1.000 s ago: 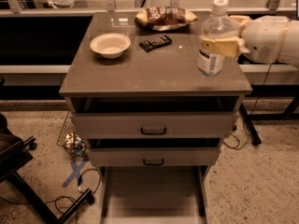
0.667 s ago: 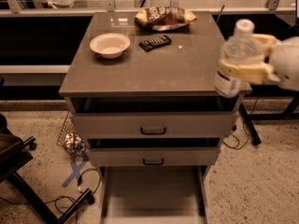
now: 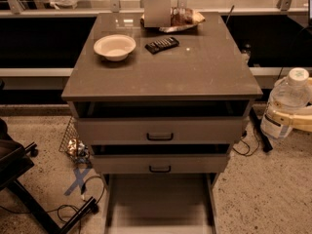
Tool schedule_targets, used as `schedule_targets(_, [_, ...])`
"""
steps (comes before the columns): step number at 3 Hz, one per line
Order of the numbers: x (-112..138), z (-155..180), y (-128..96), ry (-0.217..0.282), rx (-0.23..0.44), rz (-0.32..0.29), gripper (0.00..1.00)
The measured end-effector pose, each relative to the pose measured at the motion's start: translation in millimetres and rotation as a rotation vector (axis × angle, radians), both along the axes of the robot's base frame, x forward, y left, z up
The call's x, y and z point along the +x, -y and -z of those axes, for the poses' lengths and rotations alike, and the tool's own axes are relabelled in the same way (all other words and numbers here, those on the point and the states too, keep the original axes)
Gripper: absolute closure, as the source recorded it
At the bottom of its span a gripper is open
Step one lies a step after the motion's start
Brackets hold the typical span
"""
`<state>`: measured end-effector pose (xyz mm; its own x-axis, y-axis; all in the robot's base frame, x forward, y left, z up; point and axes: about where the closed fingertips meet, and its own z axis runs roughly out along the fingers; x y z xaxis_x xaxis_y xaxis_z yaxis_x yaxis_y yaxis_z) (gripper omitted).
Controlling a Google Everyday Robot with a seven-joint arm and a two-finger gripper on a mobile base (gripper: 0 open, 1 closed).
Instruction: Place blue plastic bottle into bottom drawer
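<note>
The blue plastic bottle [image 3: 284, 104] is clear with a white cap and white label. It hangs upright in the air at the right edge of the view, right of the cabinet and above the level of its top. My gripper [image 3: 288, 118] is shut on the bottle's middle, with pale fingers [image 3: 292, 119] wrapped across it. The bottom drawer [image 3: 158, 204] is pulled out at the foot of the cabinet, a wide grey tray with thin side rails, well to the left of and below the bottle.
The grey cabinet's top [image 3: 195, 65] holds a white bowl [image 3: 114, 47], a black remote [image 3: 162, 44] and a bag of snacks [image 3: 171, 19]. The two upper drawers [image 3: 160, 129] stand slightly open. Cables and a wire basket [image 3: 73, 145] lie on the floor at left.
The gripper has carried the bottle off the cabinet top, to the right and down, out beyond its right edge. The cabinet top's right side is now bare.
</note>
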<state>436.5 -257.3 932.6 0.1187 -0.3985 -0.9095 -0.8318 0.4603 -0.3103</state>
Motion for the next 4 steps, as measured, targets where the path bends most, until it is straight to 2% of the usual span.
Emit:
schedule_targets(1, [4.6, 5.8, -8.2, 0.011, 0.009, -0.003, 1.0])
schedule_targets(2, [9.9, 41.6, -32.7, 0.034, 0.07, -0.003, 1.0])
schedule_targets(3, [8.2, 105.4, -70.6, 0.04, 0.154, -0.021, 1.0])
schedule_targets(4, [6.2, 191.4, -126.4, 0.048, 0.19, -0.095, 1.0])
